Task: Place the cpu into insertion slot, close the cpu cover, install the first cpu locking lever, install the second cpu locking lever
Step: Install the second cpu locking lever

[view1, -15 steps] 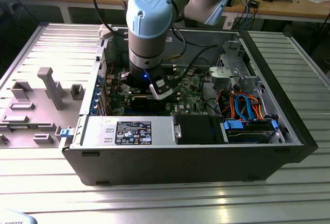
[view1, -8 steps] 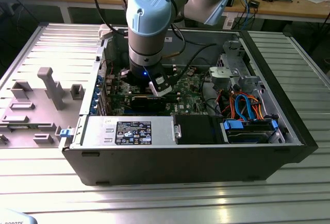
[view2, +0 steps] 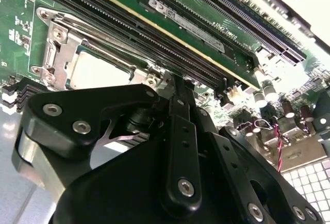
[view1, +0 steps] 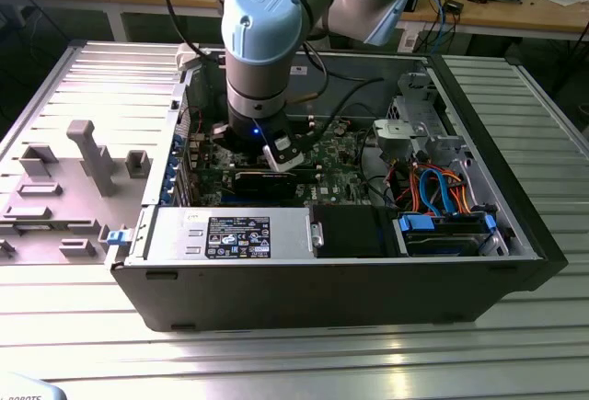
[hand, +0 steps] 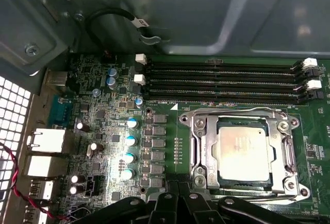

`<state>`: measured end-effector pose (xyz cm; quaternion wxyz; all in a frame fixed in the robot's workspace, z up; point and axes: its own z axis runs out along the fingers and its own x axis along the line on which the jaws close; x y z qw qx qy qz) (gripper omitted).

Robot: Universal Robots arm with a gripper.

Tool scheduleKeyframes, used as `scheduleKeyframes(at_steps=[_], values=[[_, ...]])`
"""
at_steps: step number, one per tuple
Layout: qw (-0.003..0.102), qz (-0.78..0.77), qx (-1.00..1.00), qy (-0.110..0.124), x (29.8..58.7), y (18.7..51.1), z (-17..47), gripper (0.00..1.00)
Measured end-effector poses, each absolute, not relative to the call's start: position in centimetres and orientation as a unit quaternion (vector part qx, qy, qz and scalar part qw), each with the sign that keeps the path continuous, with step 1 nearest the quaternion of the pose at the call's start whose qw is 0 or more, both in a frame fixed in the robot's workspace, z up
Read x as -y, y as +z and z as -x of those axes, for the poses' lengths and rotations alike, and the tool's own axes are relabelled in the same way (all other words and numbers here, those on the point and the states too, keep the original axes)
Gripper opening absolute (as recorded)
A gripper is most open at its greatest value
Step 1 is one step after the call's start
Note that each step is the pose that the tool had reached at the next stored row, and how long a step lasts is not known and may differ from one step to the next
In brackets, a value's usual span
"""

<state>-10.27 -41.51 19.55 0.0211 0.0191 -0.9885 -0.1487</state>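
The cpu (hand: pixel 243 149) lies flat in the insertion slot (hand: pixel 197 182) of the green motherboard (hand: pixel 319 147). Its dull silver top shows through the window of the cpu cover (hand: pixel 200 136), which is down over it. A thin wire lever (hand: pixel 232 112) runs along the socket's side toward the memory slots. In the second wrist view the cpu (view2: pixel 98 72) and cpu cover (view2: pixel 64 41) sit just beyond my gripper (view2: pixel 178 82). My gripper (hand: pixel 180 195) is shut, its black fingertips together at the socket's edge. In the exterior view the arm (view1: pixel 262 60) reaches down into the open computer case and hides the socket.
Black memory slots (hand: pixel 221 80) run beside the socket, and a row of capacitors (hand: pixel 131 141) stands on its other side. A black cable (hand: pixel 111 15) loops off the case wall. The power supply (view1: pixel 230 234), the drive bay with blue and orange cables (view1: pixel 442 188), and a grey fixture (view1: pixel 87 156) flank the board.
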Motion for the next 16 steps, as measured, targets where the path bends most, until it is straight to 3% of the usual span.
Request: scheduleKeyframes(at_steps=[16], values=[[0.021, -0.019, 0.988, -0.15, 41.5, 21.9, 10.5, 0.11]])
